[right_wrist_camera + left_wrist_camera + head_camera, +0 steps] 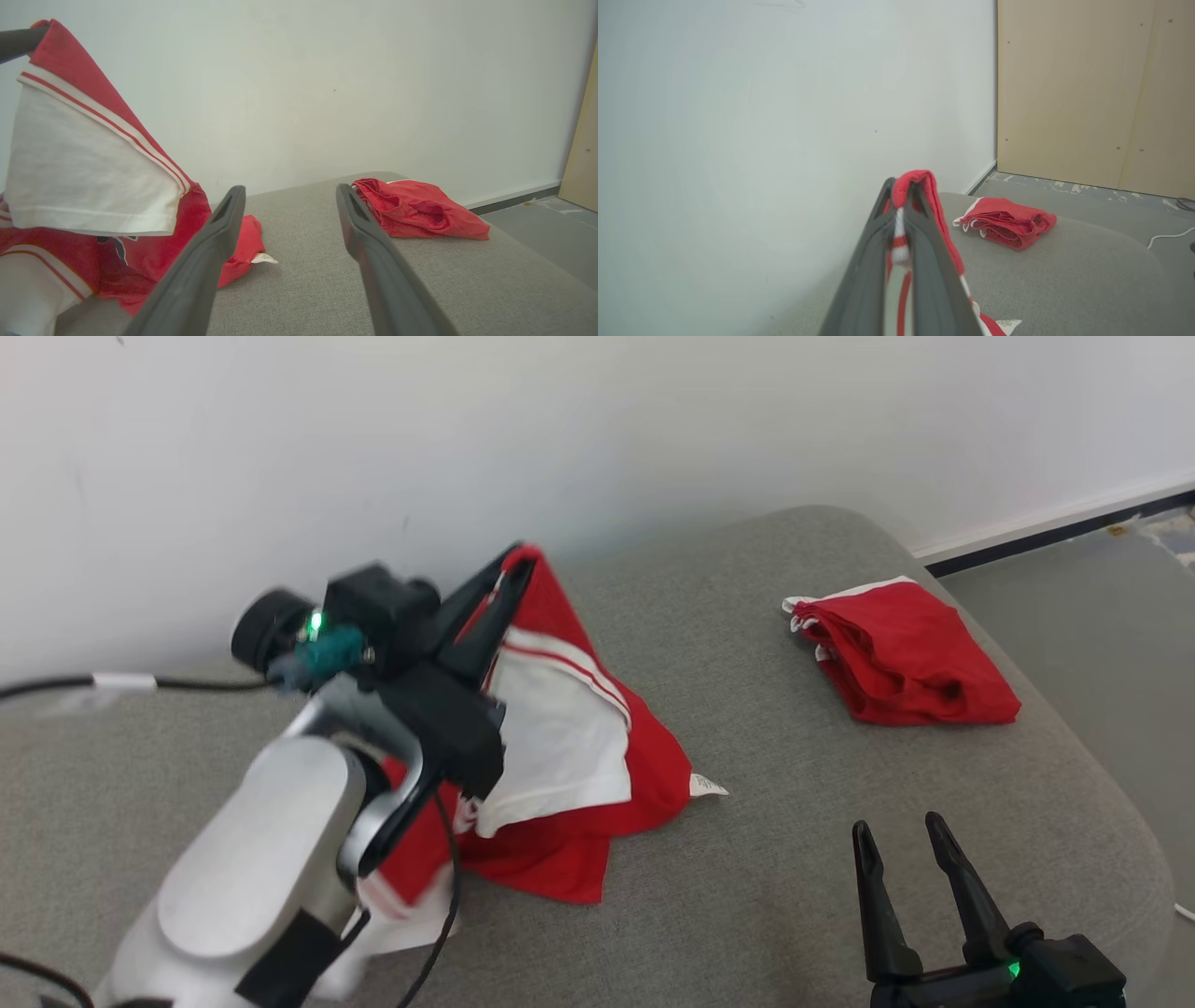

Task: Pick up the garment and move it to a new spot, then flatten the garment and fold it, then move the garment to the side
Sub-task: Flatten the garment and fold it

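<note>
The left gripper (513, 565) has its fingers pressed together on a fold of the red-and-white garment (560, 737), pinching it at its highest point. The garment hangs from that pinch like a tent, well apart from the folded red garment (910, 658) and to its left in the head view. Its lower folds touch the grey cushion (794, 859), on which the folded red garment also lies. A white sleeve with red stripes drapes down the side facing the folded red garment. A small white label (707, 786) sticks out from the hem on that same side and lies flat on the cushion.

The right gripper (898, 831) hovers nearer the camera than the folded red garment, its fingers spread and holding nothing. In the right wrist view the folded red garment shows just past the right fingertip (345, 191), while the hanging garment fills the far left.

The white wall (560, 429) rises behind the folded red garment. In the left wrist view a pale wooden panel (1092, 93) stands beyond it, and a white cable (1169, 234) lies on the floor to its right.
</note>
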Motion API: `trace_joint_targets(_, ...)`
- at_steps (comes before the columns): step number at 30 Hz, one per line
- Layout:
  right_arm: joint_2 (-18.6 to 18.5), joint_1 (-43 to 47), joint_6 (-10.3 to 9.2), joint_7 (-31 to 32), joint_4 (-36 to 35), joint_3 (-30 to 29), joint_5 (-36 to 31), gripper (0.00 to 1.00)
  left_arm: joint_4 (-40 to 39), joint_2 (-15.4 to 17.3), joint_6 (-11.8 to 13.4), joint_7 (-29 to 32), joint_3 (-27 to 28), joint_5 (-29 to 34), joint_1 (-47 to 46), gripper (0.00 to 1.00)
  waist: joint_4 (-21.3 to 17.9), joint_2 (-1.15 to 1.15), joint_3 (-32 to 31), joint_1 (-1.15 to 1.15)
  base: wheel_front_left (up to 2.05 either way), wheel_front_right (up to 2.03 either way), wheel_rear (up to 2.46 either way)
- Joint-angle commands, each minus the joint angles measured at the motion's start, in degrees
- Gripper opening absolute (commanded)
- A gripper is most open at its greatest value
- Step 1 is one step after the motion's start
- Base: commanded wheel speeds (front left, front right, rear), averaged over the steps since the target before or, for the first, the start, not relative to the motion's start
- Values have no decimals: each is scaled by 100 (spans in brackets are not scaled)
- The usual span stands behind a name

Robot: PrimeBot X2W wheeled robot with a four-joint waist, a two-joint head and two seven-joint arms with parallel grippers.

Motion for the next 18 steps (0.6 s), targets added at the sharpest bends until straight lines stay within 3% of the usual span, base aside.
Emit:
trace_joint_targets(1,5,43,-15,-6,17,10,42,100,-130,-28,14,133,-17,-169,-208,0,-47,0,-99,0,0,0,0)
trace_joint_targets(10,7,101,-15,-6,60,37,119,100,-281,-425,12,417,-33,-468,-1790,0,-277,0,-272,0,0,0,0)
trace_joint_targets(18,7,123,-15,-6,49,69,174,100,939,-565,259,121,237,-373,-2501,0,-422,0,-302,0,0,0,0)
